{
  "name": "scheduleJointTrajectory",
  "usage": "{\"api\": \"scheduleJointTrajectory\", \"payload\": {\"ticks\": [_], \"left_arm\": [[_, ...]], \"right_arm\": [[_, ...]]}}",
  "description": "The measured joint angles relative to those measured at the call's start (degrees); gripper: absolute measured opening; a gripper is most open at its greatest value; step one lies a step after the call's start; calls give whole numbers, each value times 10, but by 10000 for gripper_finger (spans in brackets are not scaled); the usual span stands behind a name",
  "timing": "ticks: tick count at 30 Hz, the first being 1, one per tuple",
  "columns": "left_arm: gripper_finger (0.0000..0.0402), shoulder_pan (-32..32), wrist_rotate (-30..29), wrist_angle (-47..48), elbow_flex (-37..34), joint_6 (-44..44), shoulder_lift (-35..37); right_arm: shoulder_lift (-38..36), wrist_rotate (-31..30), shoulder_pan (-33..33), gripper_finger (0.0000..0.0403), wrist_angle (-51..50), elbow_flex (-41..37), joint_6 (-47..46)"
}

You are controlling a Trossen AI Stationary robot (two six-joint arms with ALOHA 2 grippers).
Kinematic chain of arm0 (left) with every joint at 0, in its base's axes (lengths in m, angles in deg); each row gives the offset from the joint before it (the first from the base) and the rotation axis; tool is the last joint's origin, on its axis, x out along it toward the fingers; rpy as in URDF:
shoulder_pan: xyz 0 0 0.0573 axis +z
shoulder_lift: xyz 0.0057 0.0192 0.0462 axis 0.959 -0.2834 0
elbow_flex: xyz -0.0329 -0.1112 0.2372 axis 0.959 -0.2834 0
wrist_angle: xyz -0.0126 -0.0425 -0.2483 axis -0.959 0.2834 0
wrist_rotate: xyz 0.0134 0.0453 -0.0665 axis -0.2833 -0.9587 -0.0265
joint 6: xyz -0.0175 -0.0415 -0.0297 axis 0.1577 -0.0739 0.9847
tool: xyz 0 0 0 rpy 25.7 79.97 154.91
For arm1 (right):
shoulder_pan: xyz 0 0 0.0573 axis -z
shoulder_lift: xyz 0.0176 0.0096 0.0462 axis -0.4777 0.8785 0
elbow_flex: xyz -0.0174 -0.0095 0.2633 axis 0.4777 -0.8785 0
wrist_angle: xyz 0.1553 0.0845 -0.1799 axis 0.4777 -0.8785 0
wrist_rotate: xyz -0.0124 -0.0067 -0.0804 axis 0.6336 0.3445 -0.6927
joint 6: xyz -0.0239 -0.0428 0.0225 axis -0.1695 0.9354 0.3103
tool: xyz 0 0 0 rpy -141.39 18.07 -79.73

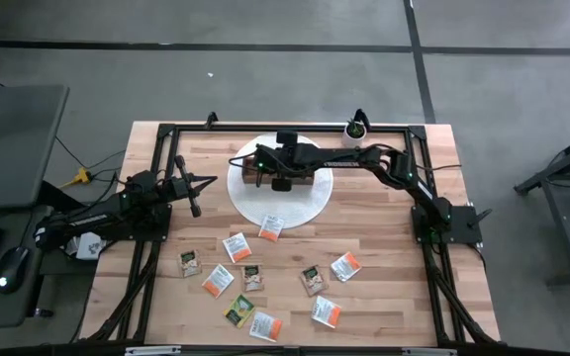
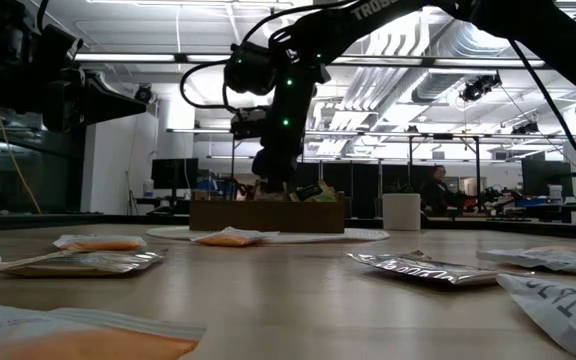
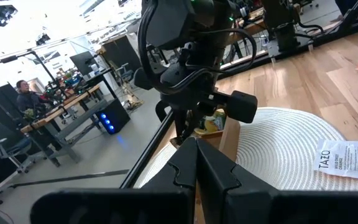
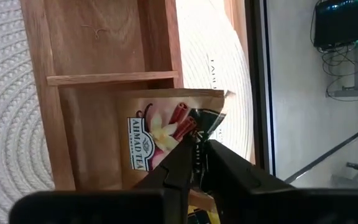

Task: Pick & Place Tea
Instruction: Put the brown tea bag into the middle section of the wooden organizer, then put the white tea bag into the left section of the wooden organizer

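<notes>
Over the wooden box [image 1: 287, 176] on the round white mat [image 1: 310, 203], the right gripper [image 4: 196, 148] has its fingers pinching a tan vanilla tea sachet [image 4: 166, 134] standing in a compartment. Left gripper [image 1: 193, 206] sits closed and empty at 9 o'clock of the mat. Loose sachets [image 1: 265, 277] lie around 6 o'clock.

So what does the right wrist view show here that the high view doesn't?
Only the right wrist view shows the tan sachet at the right gripper inside a compartment of the wooden box, with the neighbouring compartment bare. Only the high view shows the loose sachets spread on the table and the left gripper waiting beside the mat. Both show the round white mat.
</notes>
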Motion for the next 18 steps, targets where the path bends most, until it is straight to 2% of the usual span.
{"api": "scheduleJointTrajectory", "payload": {"ticks": [18], "left_arm": [[1,0,0,0,0,0,0]], "right_arm": [[0,25,-1,132,1,0,0]]}}
